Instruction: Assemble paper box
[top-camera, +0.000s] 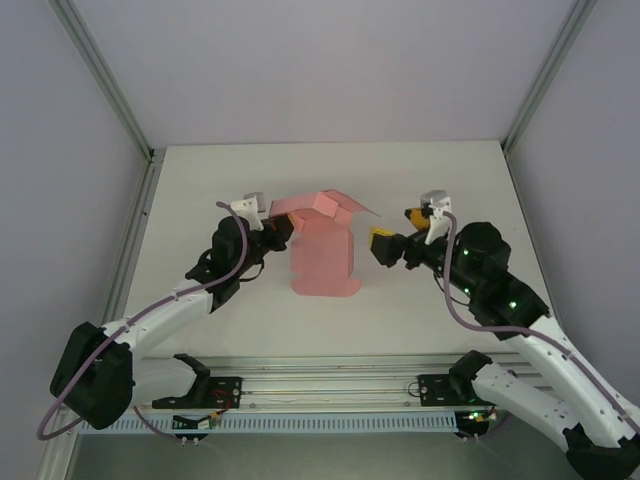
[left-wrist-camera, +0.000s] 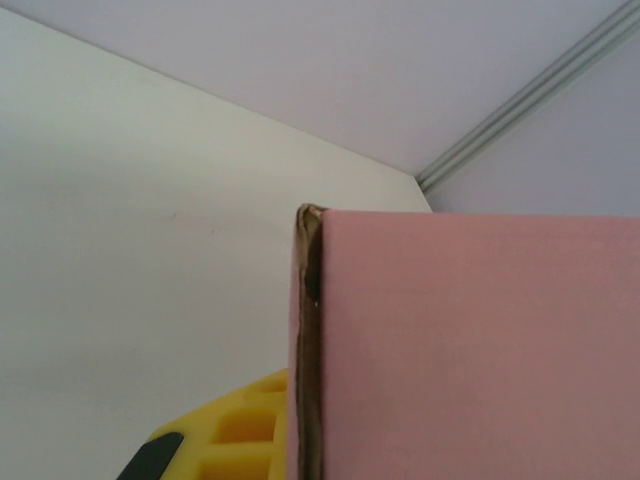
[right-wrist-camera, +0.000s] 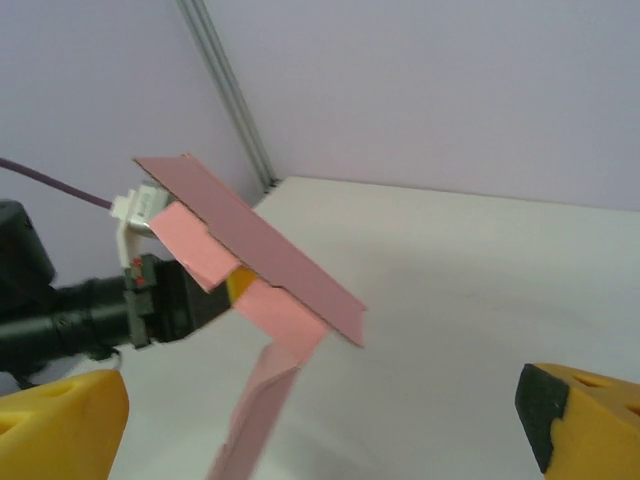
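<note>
White table (top-camera: 200, 200) holds the half-folded paper box (top-camera: 325, 262) mid-frame: your left pincer (top-camera: 278, 228) clamps its raised upper flap, while your right pincer (top-camera: 398, 232), wide open and empty, should probably come in to crease.

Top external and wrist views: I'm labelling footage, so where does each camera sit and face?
Top external: above and behind the bases, looking down on the white table; both arms flank the part-folded pink thin-card paper box.
Left wrist: on the left arm, close against the box's raised panel; one yellow finger shows.
Right wrist: looks across at the box held by the left gripper; its yellow fingertips show.
Both wrist views share the box.
</note>
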